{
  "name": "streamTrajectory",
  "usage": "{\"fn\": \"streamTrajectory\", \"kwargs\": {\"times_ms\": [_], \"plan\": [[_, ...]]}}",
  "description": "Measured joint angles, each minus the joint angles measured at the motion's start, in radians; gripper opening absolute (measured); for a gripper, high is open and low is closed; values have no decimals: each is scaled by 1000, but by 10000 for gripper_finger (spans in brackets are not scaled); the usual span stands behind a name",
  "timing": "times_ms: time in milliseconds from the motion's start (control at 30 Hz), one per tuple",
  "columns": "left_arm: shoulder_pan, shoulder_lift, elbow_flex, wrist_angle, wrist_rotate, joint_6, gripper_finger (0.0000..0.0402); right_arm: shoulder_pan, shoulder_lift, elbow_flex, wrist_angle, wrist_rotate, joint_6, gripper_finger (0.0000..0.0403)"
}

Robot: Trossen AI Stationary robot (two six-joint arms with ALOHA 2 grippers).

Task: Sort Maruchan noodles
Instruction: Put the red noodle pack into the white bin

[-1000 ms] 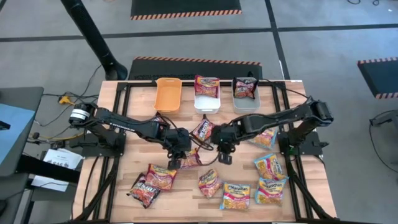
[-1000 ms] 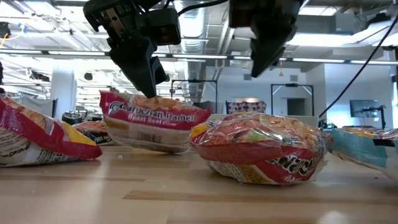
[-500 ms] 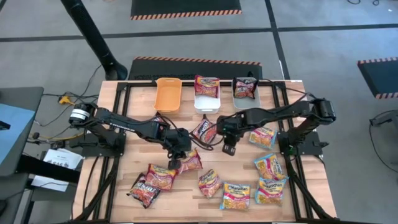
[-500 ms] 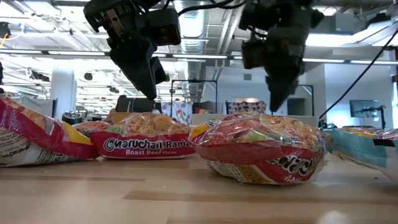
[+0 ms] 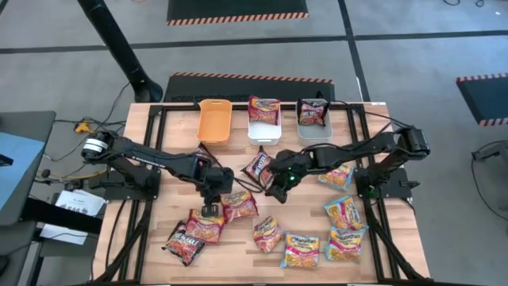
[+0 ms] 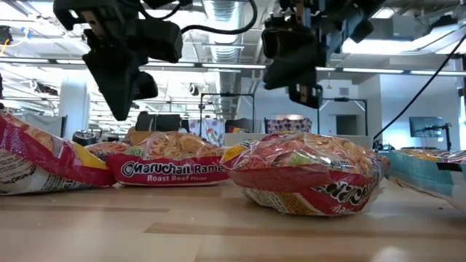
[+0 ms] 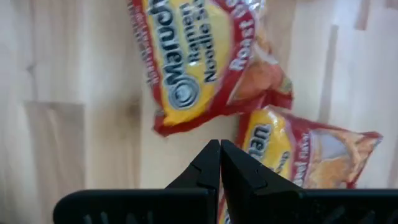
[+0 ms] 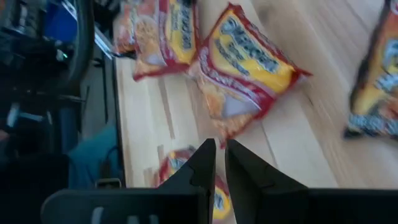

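On the desk (image 5: 159,230) in the high view, the left pincer (image 5: 209,208), pressed together and empty, hangs just beside the Roast Beef packet (image 5: 239,205); other Maruchan noodles (image 5: 343,213) lie near it. In the right wrist view, the right pincer (image 8: 215,154) is slightly spread above this packet, holding nothing.

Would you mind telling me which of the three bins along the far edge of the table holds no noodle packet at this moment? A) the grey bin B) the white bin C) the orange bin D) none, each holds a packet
C: in the high view the orange bin shows only its bare floor, while the white bin and the grey bin each hold a packet.
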Motion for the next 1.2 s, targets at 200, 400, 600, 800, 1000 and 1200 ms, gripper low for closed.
{"fn": "streamTrajectory", "kwargs": {"times_ms": [200,400,600,800,1000,1200], "plan": [[-62,37,-1,2,13,-15,0,-2,69,0,76,-24,29,61],[-64,84,0,50,16,-12,0,-11,132,0,170,-73,48,69],[-40,96,0,85,-6,-13,0,-19,189,1,232,-89,89,105],[-30,97,0,87,-10,-23,0,-25,245,1,229,-87,165,152],[-30,128,0,128,-8,-24,0,-24,287,1,232,-86,197,190],[-30,179,0,142,3,-22,0,-24,287,1,241,-78,239,209]]}}
